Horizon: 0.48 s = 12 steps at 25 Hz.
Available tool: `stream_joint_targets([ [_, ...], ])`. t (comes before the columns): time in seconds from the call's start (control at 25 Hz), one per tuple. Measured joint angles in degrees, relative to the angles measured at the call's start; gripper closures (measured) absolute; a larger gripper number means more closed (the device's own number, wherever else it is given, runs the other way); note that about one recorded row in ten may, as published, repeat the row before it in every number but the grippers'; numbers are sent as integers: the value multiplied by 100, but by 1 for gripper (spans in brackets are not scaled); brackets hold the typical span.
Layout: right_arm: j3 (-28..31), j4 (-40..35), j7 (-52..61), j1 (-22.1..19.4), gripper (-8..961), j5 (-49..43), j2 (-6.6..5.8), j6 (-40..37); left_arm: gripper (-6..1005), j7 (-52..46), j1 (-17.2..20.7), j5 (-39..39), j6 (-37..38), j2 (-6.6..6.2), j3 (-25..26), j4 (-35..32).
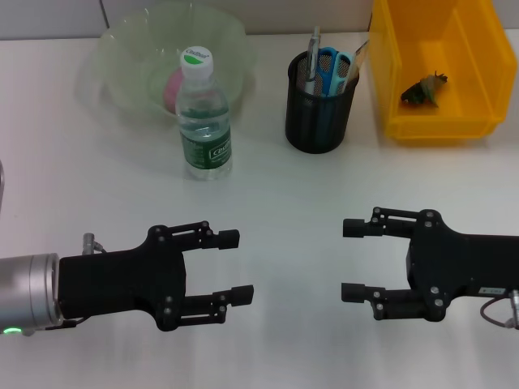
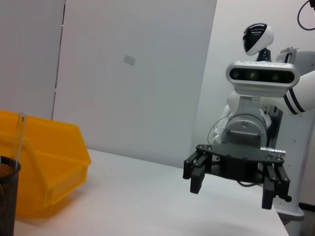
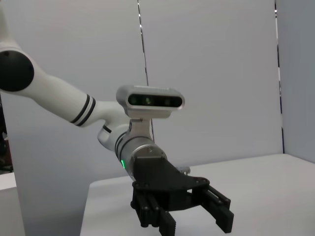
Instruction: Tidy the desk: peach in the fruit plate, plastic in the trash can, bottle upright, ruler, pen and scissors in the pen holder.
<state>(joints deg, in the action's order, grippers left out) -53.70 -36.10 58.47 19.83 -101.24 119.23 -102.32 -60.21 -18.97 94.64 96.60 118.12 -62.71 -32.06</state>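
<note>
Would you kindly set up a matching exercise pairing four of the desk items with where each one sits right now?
Items:
1. peach
2. scissors
3. plastic scrap
4. bottle

Places:
A. in the yellow bin
B. upright on the table
C. in the clear bowl
D. in the black mesh pen holder

Pairs: 1-C, 2-D, 3-A, 4-B

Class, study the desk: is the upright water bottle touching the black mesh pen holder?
Apart. The head view shows the water bottle standing upright with a clear strip of bare white desk between it and the pen holder.
</note>
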Motion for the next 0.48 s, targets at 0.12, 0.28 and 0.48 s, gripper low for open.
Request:
stream_joint_targets([
  [0.12,-1,32,4,42,200,-40,9,62,274,0,1,2,-9,0,5,-2],
  [0.28,-1,40,6,52,200,-45,12,196,274,0,14,2,-14,0,5,-4],
  [0.48,0,64,6,54,200,-46,27,272,274,0,16,2,-30,0,5,-45],
])
